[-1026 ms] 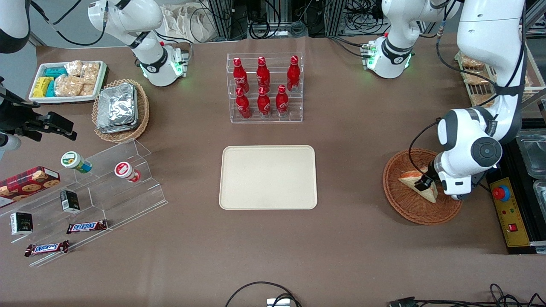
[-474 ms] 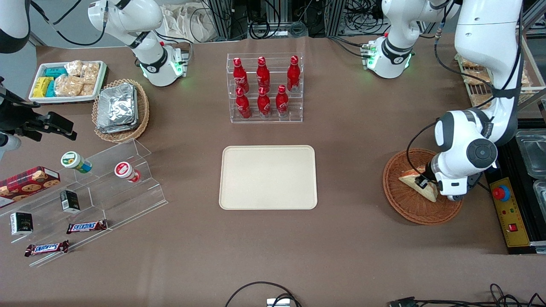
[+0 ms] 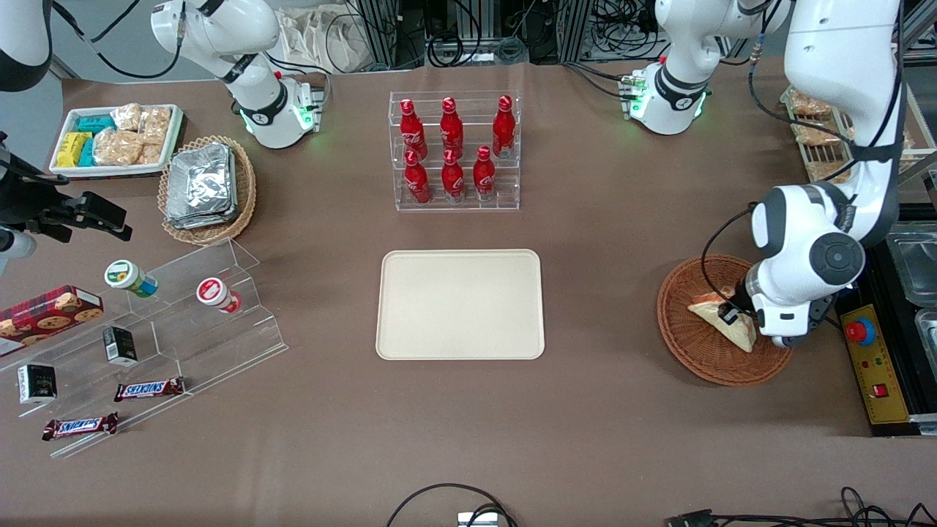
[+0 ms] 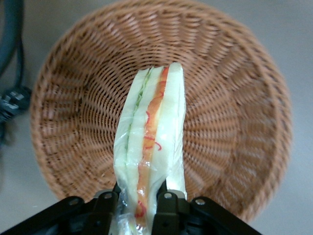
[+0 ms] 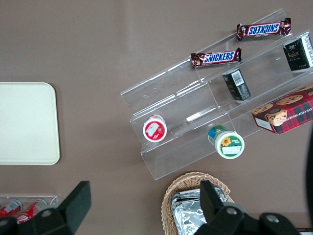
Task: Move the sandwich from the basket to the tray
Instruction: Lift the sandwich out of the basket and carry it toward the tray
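Gripper (image 4: 139, 208) is clamped on the sandwich (image 4: 151, 142), fingers (image 4: 168, 205) pinching its wrapped edge, w/ the sandwich low in the basket (image 4: 234, 98). Tray (image 3: 460, 304) sits near mid-table, well apart from basket.

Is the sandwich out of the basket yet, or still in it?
Still in it: the sandwich stands on edge over the basket weave, the gripper shut on its end. Lifted or resting: cannot tell.
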Motion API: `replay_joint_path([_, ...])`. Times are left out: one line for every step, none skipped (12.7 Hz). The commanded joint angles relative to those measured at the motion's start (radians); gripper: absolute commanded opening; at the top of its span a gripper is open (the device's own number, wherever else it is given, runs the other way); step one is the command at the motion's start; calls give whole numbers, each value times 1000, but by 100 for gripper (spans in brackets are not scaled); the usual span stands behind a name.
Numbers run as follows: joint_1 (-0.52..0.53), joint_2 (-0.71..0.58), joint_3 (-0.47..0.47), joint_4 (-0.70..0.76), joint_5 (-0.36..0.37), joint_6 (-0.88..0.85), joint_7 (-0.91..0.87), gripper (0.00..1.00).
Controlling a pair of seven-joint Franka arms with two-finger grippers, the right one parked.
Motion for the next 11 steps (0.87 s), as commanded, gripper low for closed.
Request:
replay_joint_path([-13,-116,14,90,15,-223,171,0])
replay_joint_path([-13,-158,11,133,10,-290,216,0])
replay_joint_path([-14,-181,-5,179,4,-346,232,0])
replay_joint_path([-14,-187,-42,222,-1,-393,246,0])
replay_joint_path([-16,-189,-82,250,-2,-423,275,0])
replay_joint_path([-31,-187,-128,276,-7,-426,295,0])
replay_joint_path([-34,-183,-172,297,-28,-426,290,0])
replay_joint_path([-40,-178,-215,305,-52,-420,283,0])
replay_joint_path([-53,-169,-251,307,-72,-417,276,0])
replay_joint_path([-59,-155,-278,308,-82,-415,267,0])
replay_joint_path([-76,-138,-307,314,-88,-412,249,0])
